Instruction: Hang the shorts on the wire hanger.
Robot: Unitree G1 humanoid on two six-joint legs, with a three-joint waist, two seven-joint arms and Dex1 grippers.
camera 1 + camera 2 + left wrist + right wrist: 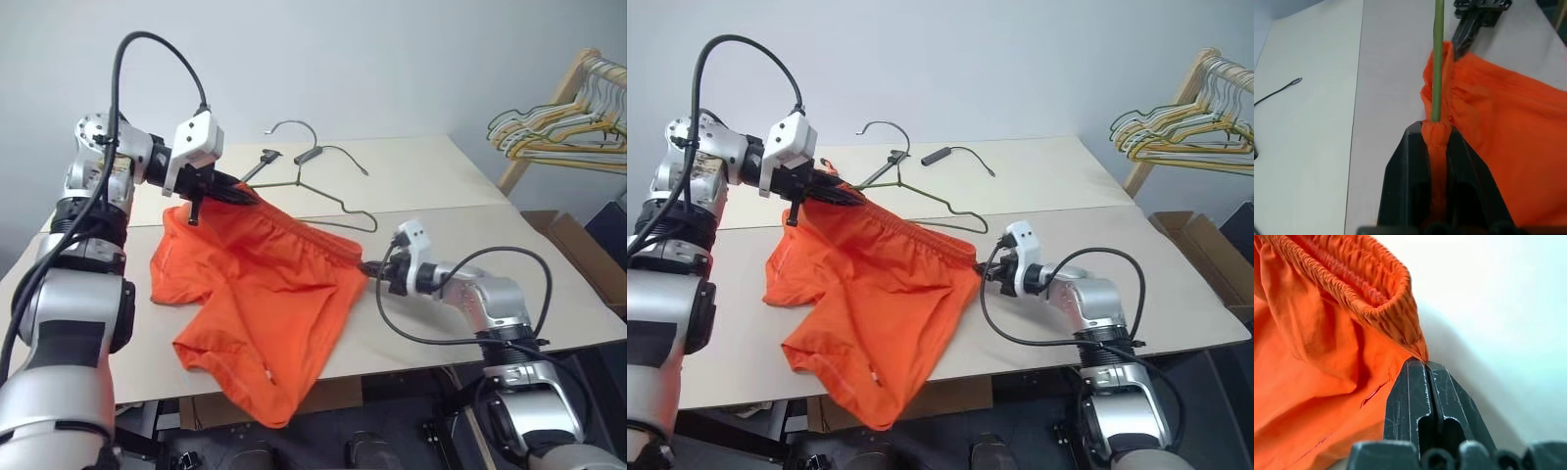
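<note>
I see the pale table (549, 294) running under both arms, with the shorts (265, 304) spread across its near half, one leg drooping over the front edge. Their waistband is stretched between my two arms. Behind it lies the wire hanger (323, 196), its hook pointing toward the wall and one shoulder running along the waistband toward my left arm.

My left gripper (227, 192) is raised above the table, clamped narrow on a bunched corner of waistband; in the left wrist view the hanger's wire stands right against that pinched fabric, though I cannot tell if it is in the grip too. My right gripper (1425, 364) sits low by the table, fingers pressed together on the very tip of the opposite waistband corner.

I judge this the threading step: waistband held, hanger not yet carrying the shorts. Next I need to keep the fabric taut and work the wire inside the waistband opening; that right-hand pinch looks thin and could slip.
</note>
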